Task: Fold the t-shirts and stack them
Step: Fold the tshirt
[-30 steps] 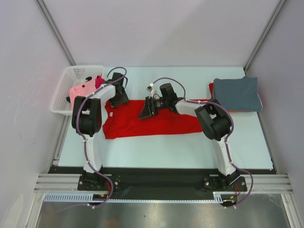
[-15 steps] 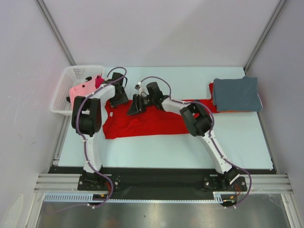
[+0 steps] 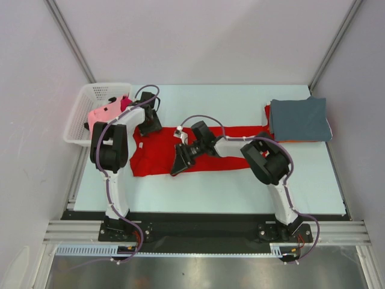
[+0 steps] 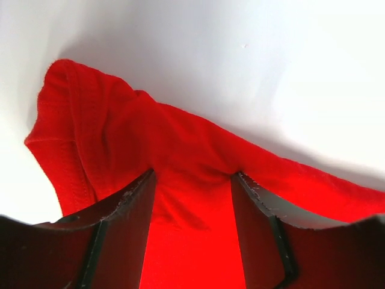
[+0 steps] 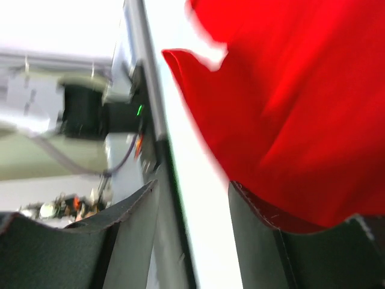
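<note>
A plain bright red t-shirt [image 3: 156, 156] lies spread across the middle of the table. My left gripper [image 3: 150, 123] is at its back left corner, open, with the red cloth [image 4: 192, 150] between and under its fingers [image 4: 129, 205]. My right gripper [image 3: 179, 162] is open low over the shirt's front edge; its right finger [image 5: 264, 241] is at the cloth's hem [image 5: 301, 90], and the view is blurred. A folded grey-blue t-shirt [image 3: 299, 118] tops a stack at the back right, with red and orange cloth [image 3: 267, 113] peeking out beneath. Pink [image 3: 105, 114] and magenta [image 3: 125, 103] shirts lie in the basket.
The white lattice basket [image 3: 99, 89] stands at the back left, over the mat's edge. In the right wrist view the table's near edge and an arm base with a green light [image 5: 139, 110] show past the shirt. Frame posts rise at both back corners.
My right gripper swung left over the back of the red shirt, then came forward to its front edge. The left gripper stayed at the back left corner.
</note>
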